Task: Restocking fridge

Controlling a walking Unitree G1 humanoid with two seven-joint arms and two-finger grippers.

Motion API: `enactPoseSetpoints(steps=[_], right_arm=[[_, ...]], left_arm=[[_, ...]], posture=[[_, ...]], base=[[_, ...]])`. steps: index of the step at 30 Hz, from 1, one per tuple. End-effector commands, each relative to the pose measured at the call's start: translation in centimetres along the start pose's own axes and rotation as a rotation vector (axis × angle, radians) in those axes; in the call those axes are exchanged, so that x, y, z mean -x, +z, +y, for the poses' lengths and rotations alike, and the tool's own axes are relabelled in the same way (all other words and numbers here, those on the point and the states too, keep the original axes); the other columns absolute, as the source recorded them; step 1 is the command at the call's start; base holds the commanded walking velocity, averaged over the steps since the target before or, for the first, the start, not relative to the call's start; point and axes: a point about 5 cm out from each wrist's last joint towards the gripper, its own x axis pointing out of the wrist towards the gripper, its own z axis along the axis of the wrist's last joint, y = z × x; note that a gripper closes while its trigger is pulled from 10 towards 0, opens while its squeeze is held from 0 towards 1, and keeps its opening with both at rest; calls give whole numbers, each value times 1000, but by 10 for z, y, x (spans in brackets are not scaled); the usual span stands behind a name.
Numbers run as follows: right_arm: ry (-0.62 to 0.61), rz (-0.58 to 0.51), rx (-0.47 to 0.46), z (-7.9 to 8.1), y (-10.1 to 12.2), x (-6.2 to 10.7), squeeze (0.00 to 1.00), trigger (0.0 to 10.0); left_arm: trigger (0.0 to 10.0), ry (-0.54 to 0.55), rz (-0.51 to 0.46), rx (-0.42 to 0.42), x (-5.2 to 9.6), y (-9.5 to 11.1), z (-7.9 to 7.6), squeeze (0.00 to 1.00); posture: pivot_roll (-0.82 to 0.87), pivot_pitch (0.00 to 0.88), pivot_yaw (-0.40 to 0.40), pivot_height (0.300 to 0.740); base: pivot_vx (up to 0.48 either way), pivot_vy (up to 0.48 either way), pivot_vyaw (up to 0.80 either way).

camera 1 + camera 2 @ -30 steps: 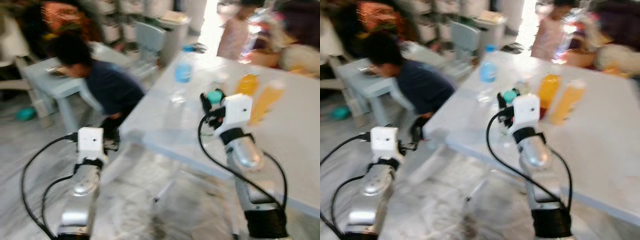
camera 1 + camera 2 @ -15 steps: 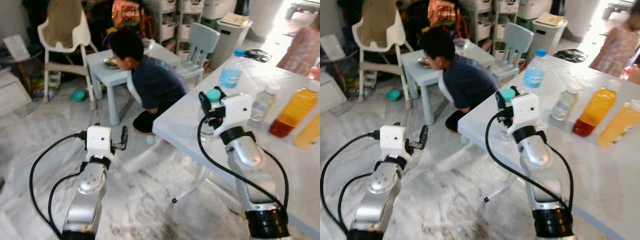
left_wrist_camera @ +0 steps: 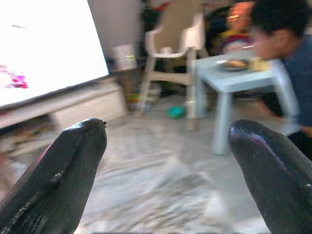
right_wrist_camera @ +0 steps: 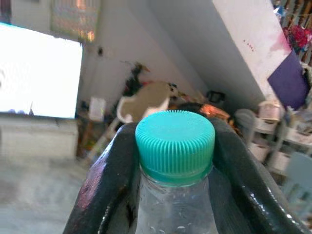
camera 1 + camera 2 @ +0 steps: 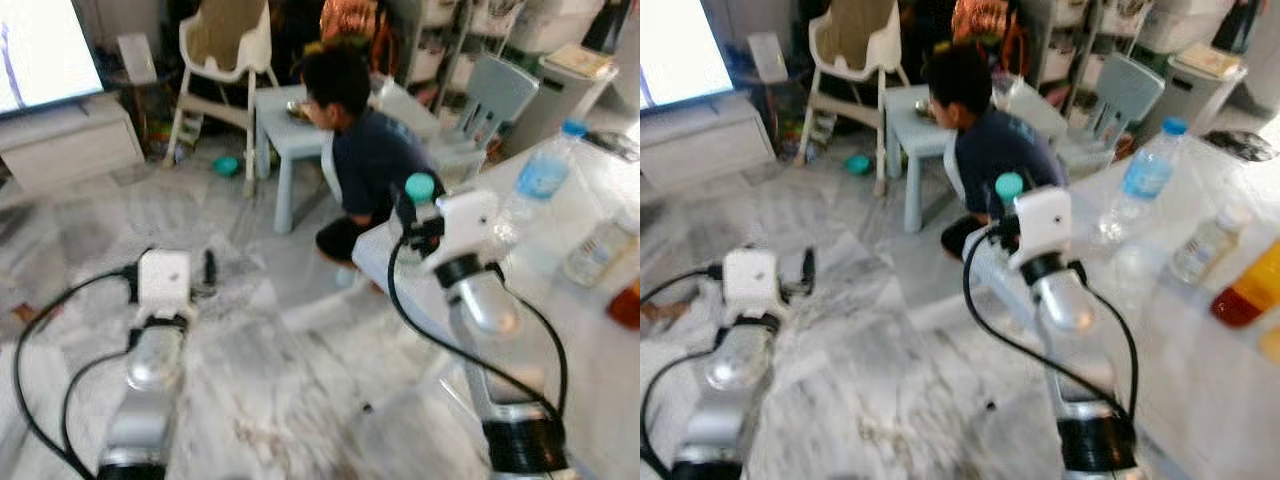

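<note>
Our right claw pinches a clear bottle with a ribbed teal cap, held up at the white table's corner. Our left claw hangs spread over the marble floor. A person crouches nearby.

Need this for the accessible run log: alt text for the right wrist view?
The right gripper is closed on the neck of a clear plastic bottle with a ribbed teal cap, one black finger on each side. Behind, blurred: a bright screen, a white high chair and a pale wall.
</note>
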Motion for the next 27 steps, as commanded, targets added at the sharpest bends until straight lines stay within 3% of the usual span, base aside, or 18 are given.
enactPoseSetpoints(steps=[1, 6, 9, 11, 15, 21, 25, 27], right_arm=[[34, 136, -119, 9, -29, 13, 0, 10000], [127, 76, -210, 24, -16, 7, 0, 10000], [184, 94, -421, 35, -12, 1, 0, 10000], [219, 103, -492, 36, -13, 0, 0, 10000], [249, 118, -445, 33, -16, 3, 0, 10000], [196, 174, -385, 24, -31, 11, 0, 10000], [123, 239, -275, 15, -46, 24, 0, 10000], [111, 246, -267, 13, -47, 27, 0, 10000]], left_arm=[[10000, 39, -15, -10, 3, 1, 4, 0], [10000, 60, 1, -9, 3, -3, 7, 0], [10000, 58, -10, -3, 0, 1, 4, 0], [10000, 62, -17, -2, -1, 3, 2, 0], [10000, 79, -17, -3, 0, 2, 1, 0], [10000, 104, 7, -2, 5, -5, 4, 0], [10000, 104, 40, -16, 15, -16, 10, 0], [10000, 102, 48, -15, 18, -18, 12, 0]], posture=[[22, 0, -17, 740], [33, 0, -25, 740], [32, 0, -25, 740], [34, 0, -25, 740], [32, 0, -26, 740], [32, 0, -26, 740], [36, 0, -26, 740], [37, 0, -27, 740]], base=[[0, 0, 769], [0, 0, 769], [0, 0, 769], [0, 0, 769], [0, 0, 769], [0, 0, 769], [0, 0, 769], [0, 0, 769]])
